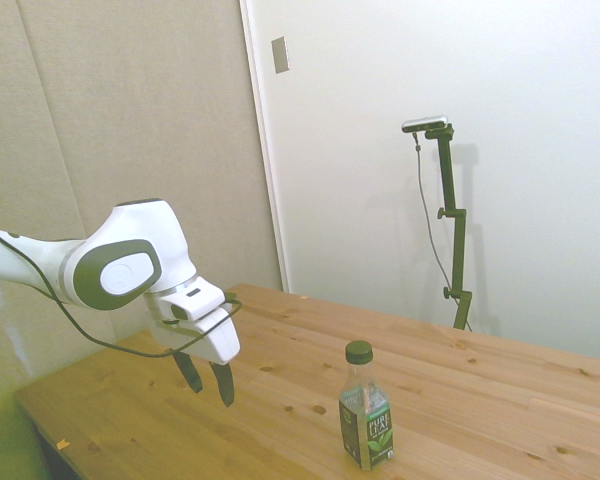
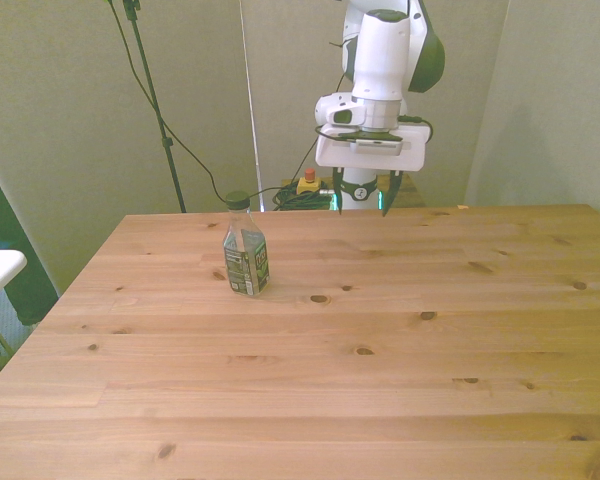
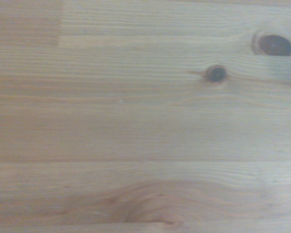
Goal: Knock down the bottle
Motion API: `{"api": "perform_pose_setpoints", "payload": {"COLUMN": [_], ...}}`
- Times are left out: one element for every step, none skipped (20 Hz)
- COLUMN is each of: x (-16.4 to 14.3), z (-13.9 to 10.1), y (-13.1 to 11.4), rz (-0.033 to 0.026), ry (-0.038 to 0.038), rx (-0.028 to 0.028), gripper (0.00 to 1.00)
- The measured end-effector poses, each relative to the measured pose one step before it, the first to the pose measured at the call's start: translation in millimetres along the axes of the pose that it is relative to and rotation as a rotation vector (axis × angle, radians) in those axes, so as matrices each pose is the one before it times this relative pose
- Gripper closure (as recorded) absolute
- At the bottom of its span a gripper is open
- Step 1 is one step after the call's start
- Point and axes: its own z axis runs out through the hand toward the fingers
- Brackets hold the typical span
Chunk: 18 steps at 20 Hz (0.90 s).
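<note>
One bottle (image 1: 366, 420) upright on the wooden surface (image 2: 380, 340), green cap on, pincer (image 1: 210, 383) released and empty above the surface's far edge, well apart from it

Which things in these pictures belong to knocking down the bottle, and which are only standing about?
Belong to the job:
- small clear plastic bottle with dark green cap and label, upright on the table
- white arm's gripper, open, apart from the bottle

Only about:
- wooden table
- red and yellow button box behind the table
</note>
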Motion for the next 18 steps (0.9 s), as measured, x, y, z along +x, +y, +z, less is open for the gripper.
{"api": "perform_pose_setpoints", "payload": {"x": [8.7, 9.81, 10.98, 11.32, 10.63, 10.38, 8.07, 7.02, 6.93, 7.15, 6.51, 6.36, 6.9, 6.74, 6.15, 5.91, 5.39, 4.57], "z": [-0.83, -1.33, -2.47, -3.3, -2.95, -2.83, -1.7, -1.55, -0.69, -0.99, -0.25, 0.16, -0.16, 0.04, 0.68, 1.32, 1.03, 1.21], "y": [8.61, 9.35, 9.6, 9.01, 8.45, 7.3, 5.13, 3.18, 2.3, 1.22, 0.65, 0.02, -0.41, -0.78, -0.84, -0.5, -0.72, -0.68], "rz": [0.02011, 0.02187, 0.02202, 0.01833, 0.01426, 0.0143, 0.01067, 0.0078, 0.00936, 0.00723, 0.00651, 0.00705, 0.00669, 0.00586, 0.00543, 0.00561, 0.00503, 0.00423], "ry": [0.005, 0.00027, 0.00197, 0.00217, 0.0027, 0.00507, 0.00341, 0.00211, 0.00231, 0.00144, -0.00165, -0.00329, -0.00139, -0.00059, -0.0014, -0.00271, -0.00146, -0.00172], "rx": [-0.00272, 0.00223, 0.00411, 0.00442, 0.00418, 0.00294, 0.00049, 0.0011, -0.00019, -0.00065, -0.00298, -0.00423, -0.00228, -0.00167, -0.00254, -0.00368, -0.00281, -0.00302], "gripper": [1.0, 1.0, 1.0, 1.0, 1.0, 1.0, 1.0, 1.0, 1.0, 1.0, 1.0, 1.0, 1.0, 1.0, 1.0, 1.0, 1.0, 1.0]}}
